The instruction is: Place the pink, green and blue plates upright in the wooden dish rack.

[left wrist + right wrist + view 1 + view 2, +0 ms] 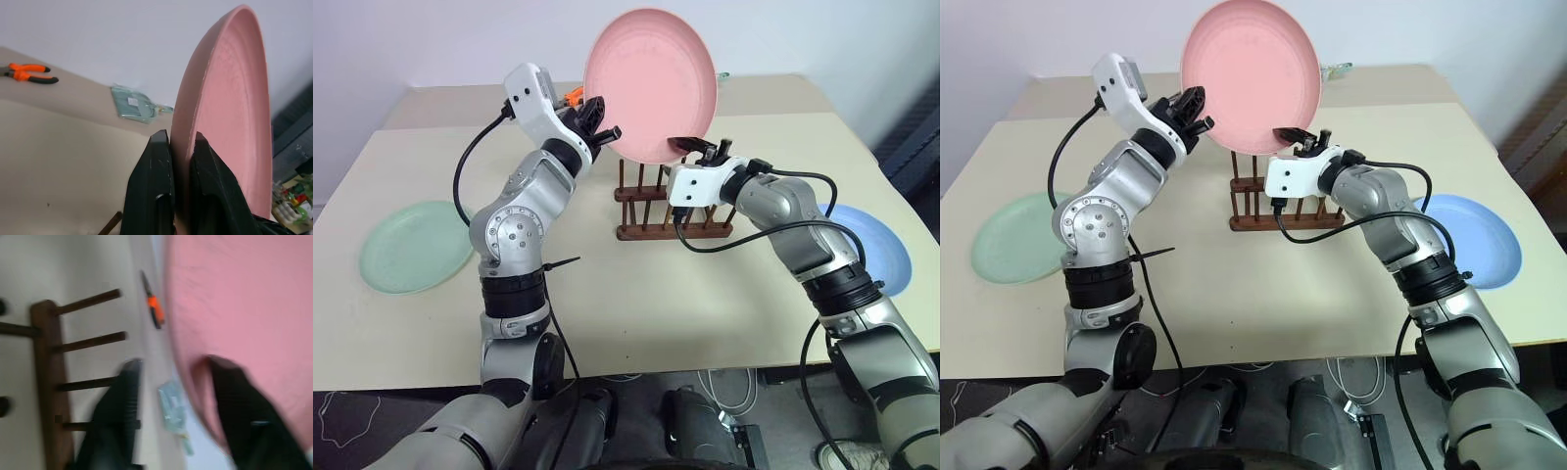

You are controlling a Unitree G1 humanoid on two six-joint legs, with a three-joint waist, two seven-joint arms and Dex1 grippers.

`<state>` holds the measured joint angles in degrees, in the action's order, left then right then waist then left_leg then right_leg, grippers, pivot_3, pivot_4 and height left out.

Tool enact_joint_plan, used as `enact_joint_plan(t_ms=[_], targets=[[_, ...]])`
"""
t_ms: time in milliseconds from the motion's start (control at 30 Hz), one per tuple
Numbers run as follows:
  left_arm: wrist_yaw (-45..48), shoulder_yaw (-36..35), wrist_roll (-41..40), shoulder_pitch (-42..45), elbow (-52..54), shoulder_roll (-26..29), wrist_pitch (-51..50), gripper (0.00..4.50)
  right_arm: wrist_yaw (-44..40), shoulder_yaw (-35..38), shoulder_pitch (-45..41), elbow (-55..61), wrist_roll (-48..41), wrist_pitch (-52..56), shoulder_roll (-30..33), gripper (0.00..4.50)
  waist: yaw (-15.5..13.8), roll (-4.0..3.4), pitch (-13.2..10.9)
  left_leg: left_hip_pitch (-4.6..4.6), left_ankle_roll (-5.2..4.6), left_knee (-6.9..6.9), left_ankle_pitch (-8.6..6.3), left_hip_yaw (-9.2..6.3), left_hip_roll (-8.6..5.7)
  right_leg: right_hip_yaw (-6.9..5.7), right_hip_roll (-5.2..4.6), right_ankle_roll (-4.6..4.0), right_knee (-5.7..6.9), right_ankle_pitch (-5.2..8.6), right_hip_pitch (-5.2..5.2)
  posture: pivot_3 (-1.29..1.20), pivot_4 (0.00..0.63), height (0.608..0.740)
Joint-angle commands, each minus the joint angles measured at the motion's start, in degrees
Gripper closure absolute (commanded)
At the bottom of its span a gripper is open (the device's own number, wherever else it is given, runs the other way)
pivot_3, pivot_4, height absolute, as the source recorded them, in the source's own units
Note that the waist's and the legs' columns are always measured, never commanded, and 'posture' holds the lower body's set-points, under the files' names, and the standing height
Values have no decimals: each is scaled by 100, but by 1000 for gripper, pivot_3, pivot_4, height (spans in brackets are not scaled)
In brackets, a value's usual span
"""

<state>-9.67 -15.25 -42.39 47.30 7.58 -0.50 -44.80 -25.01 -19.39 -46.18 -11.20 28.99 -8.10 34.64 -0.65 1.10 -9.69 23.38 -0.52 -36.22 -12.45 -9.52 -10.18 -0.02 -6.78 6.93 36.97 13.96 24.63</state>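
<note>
- pink plate (650, 83) is up in the air, standing nearly upright with its face toward the camera, directly above the wooden dish rack (671, 209), not in it yet
- left gripper (182, 147) is pinched on the pink plate's rim: left wrist view shows one black finger on each side of the edge, both touching. From the head it sits on the plate's lower-left edge
- right gripper (697, 147) is at the plate's lower-right edge. Right wrist view has one finger (244, 401) in front of the pink surface and the other (120, 404) well off to the rack side, with a visible gap between them. That view is blurred, so can't tell if it's actually clamping or just straddling the rim
- rack sits mid-table, pegs up, no plates in it
- green plate (416, 245) lies flat on the table at the robot's left, well away from the rack
- blue plate (871, 245) lies flat at the robot's right, partly behind the right forearm
- orange-handled pliers (28, 73) and a small clear bag (133, 102) lie on the far part of the table (636, 313)
</note>
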Motion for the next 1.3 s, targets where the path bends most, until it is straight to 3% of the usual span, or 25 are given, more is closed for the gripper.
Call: enact_joint_plan(t_ms=[33, 167, 200, 267, 333, 533, 667, 700, 867, 1300], targets=[[-53, -114, -342, 7, 349, -102, -67, 2343, 317, 200, -58, 157, 178, -92, -27, 4491, -4, 1, 0, 0, 0, 0, 0, 0, -1, 0, 0, 0, 0, 0, 0, 0, 150, 740], [-199, -249, -587, 6, 282, -253, -51, 259, 497, 259, 37, 296, 306, -92, -72, 4500, -6, 1, -1, 1, 0, -1, 0, -1, -2, 1, 0, 0, -1, 0, -2, 0, 150, 740], [-198, -324, -618, 47, 255, -270, 71, 58, 515, 296, 86, 365, 298, -86, -52, 4500, -3, 1, -1, 0, 0, -1, 0, 0, -2, 1, 0, 0, 0, 0, -2, 0, 150, 740], [-192, -441, -649, 104, 224, -272, 245, 58, 523, 375, 172, 483, 275, -73, -16, 4500, -4, 1, -1, 0, 0, -1, 0, 0, -2, 1, 0, 0, 0, 0, -2, 0, 150, 740], [89, -350, -209, 72, 188, 182, 487, 58, 427, 772, 417, 773, -151, -7, 42, 4500, -6, 1, -1, 0, 0, -1, 0, 0, -1, 0, 0, 0, 0, 0, -2, 0, 150, 740], [2198, 1273, 1558, -1097, 289, 2362, 1415, 58, -1264, 2177, 1350, 2180, -3341, 1355, 89, 4500, 36, -23, 3, -7, -1, 12, 0, 10, -1, 16, 2, -1, 0, 0, 0, 0, 150, 740], [3895, 1887, 1692, -2229, 700, 3173, 2040, 58, -2062, 2866, 1732, 2887, -5093, 2711, 340, 4500, -1, -24, -2, -8, -13, 12, -8, 9, 0, 20, 2, -4, -6, -1, -5, 0, 150, 740], [4209, 1936, 1648, -2423, 787, 3268, 2132, 58, -2180, 2955, 1778, 2978, -5373, 2956, 398, 4500, -3, -25, -3, -6, -50, 12, -30, 8, 0, 20, 2, -7, -9, -3, -4, 0, 150, 740], [5122, 2173, 1523, -3046, 1141, 3505, 2038, 58, -2484, 3186, 1893, 2771, -6023, 3546, 575, 4500, -8, -31, -5, -5, -55, 11, -34, 9, 4, 21, -5, -9, -17, -2, -5, 0, 150, 740], [5422, 2351, 1551, -3397, 1641, 3274, 1905, 58, -2624, 3350, 1953, 1962, -6302, 3657, 607, 4500, -8, -33, -7, -3, -58, 12, -34, 10, 6, 20, -7, -8, -30, -2, -6, 0, 150, 740]])
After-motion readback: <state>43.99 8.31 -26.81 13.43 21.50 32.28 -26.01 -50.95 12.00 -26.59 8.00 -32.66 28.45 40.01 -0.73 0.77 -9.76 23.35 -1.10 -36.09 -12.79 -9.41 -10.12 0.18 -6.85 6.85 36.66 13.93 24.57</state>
